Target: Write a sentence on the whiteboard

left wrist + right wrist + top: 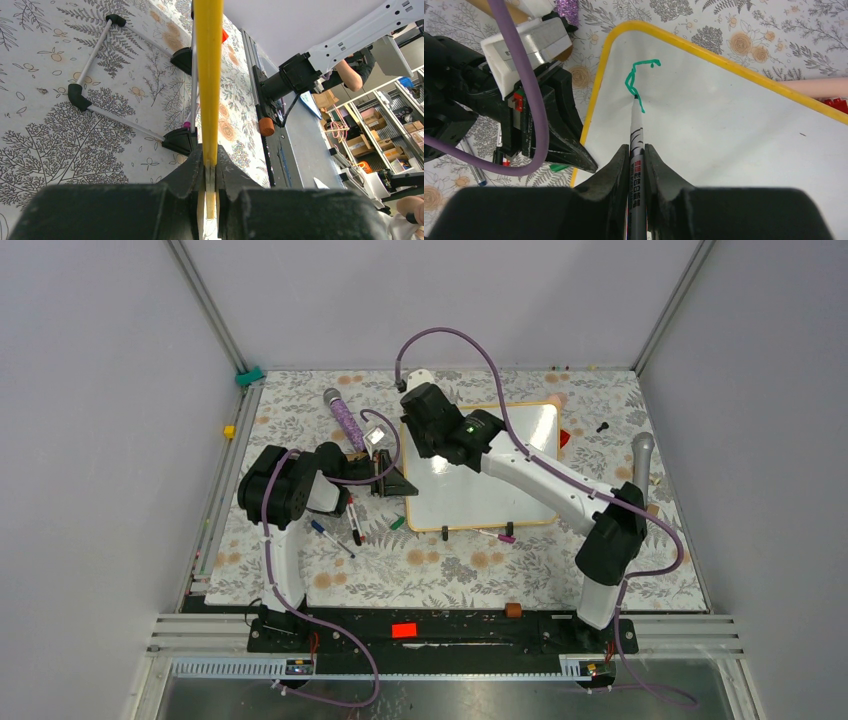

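Writing barely started: on the worktop [450,570], the left hand [210,160] clamps the whiteboard [724,125] edge, the right hand [636,150] pinches a marker [636,130] on what is apparently the first green letter [636,80]; next, steady rightward strokes.

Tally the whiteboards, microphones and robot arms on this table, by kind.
Glossy white rectangular whiteboard, orange-tan frame: 1
Stick microphones, one purple glitter, one grey: 2
White-and-black robot arms: 2
Total: 5
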### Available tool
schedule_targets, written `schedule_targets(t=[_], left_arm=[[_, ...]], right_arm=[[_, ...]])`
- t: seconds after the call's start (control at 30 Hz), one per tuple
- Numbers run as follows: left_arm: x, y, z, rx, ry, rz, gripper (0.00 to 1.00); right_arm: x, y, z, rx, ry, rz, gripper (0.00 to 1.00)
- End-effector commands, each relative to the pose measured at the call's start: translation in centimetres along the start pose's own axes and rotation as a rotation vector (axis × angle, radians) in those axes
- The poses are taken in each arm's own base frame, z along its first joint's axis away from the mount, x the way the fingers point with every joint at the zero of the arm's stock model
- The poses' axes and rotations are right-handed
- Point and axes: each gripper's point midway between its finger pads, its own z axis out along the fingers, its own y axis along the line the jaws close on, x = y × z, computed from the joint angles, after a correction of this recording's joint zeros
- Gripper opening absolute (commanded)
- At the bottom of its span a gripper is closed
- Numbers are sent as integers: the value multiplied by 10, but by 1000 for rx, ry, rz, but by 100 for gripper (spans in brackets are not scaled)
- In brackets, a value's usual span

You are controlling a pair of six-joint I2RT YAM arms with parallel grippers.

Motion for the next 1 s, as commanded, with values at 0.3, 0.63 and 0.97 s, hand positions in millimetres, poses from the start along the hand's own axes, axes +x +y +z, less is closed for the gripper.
schedule_targets(t=[0.3, 0.63, 0.97], left_arm=[[15, -17, -6, 82, 96, 26, 0], [16, -17, -6, 83, 97, 27, 0], [15, -17, -6, 83, 96, 29, 0]], right_arm=[[5, -19, -17, 67, -1, -5, 0], [13, -10, -17, 11, 28, -7, 0], [8, 5, -11, -52, 29, 3, 0]])
